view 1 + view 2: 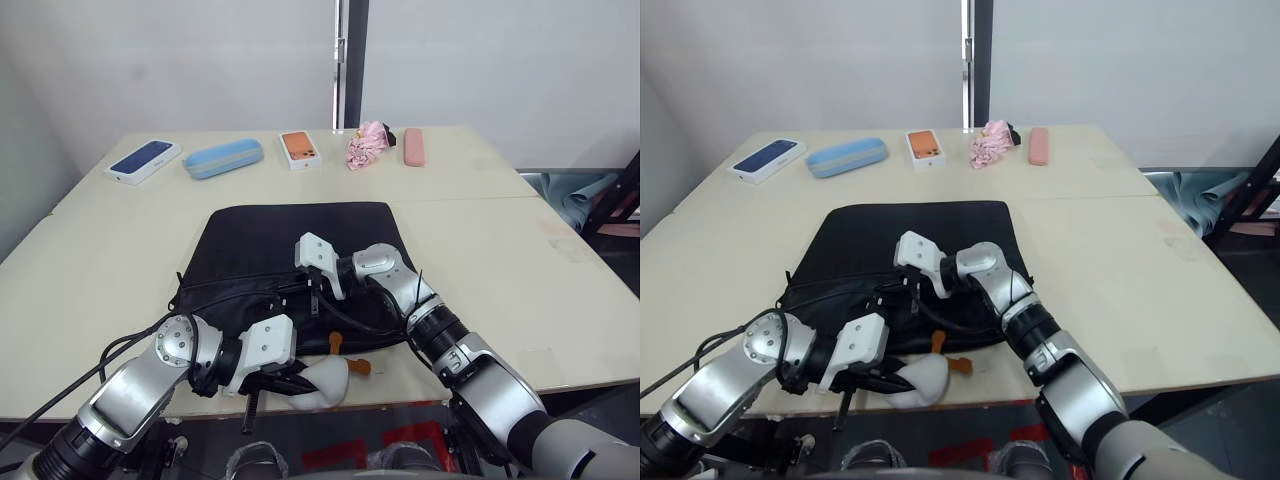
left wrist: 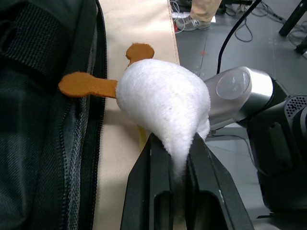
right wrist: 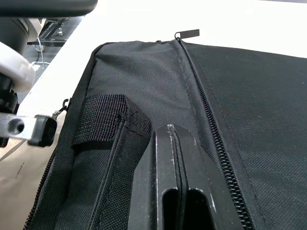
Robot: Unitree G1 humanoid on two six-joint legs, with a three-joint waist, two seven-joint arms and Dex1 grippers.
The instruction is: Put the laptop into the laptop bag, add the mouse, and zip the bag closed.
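1. The laptop bag point(image 1: 290, 265) lies flat in the middle of the table point(image 1: 520, 270).
2. The left gripper point(image 2: 172, 158), at the table's near edge, has its fingers pinched on a fluffy white lump point(image 2: 165, 108) with orange bits, just beside the bag's zip edge.
3. The right gripper point(image 3: 175, 143) rests on the bag's top, fingers pressed together on a thin edge of the fabric.

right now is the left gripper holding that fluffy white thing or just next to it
Holding it. In the left wrist view the left gripper has its black fingers closed on the tail end of the fluffy white lump, beside the laptop bag.
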